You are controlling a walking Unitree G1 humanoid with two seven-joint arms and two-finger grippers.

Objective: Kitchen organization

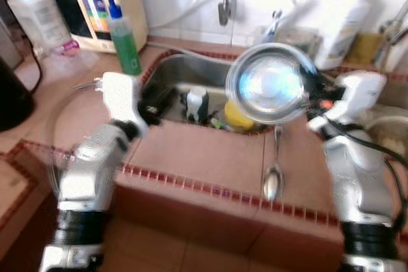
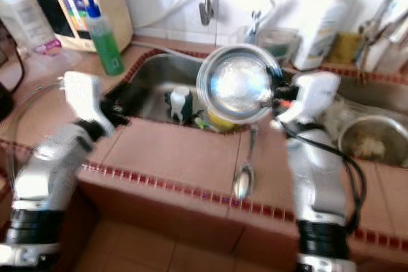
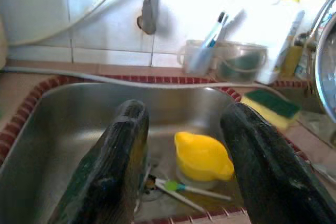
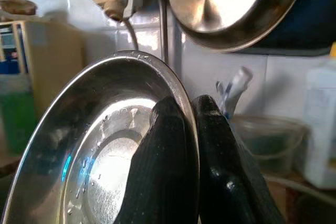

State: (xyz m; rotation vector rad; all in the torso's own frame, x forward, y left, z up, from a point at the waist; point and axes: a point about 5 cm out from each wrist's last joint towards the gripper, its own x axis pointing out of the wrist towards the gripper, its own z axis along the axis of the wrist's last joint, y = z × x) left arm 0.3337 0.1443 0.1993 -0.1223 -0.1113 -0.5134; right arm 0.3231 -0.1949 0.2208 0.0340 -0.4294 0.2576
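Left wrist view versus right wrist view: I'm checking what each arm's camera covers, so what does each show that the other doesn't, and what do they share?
The left wrist view looks between the open left gripper into the steel sink, where a yellow cup lies, with a sponge on the rim.

The right wrist view has the right gripper shut on the rim of a wet steel plate, with a steel pan hanging above.

Both take in the white tiled wall and a clear container on the back ledge.
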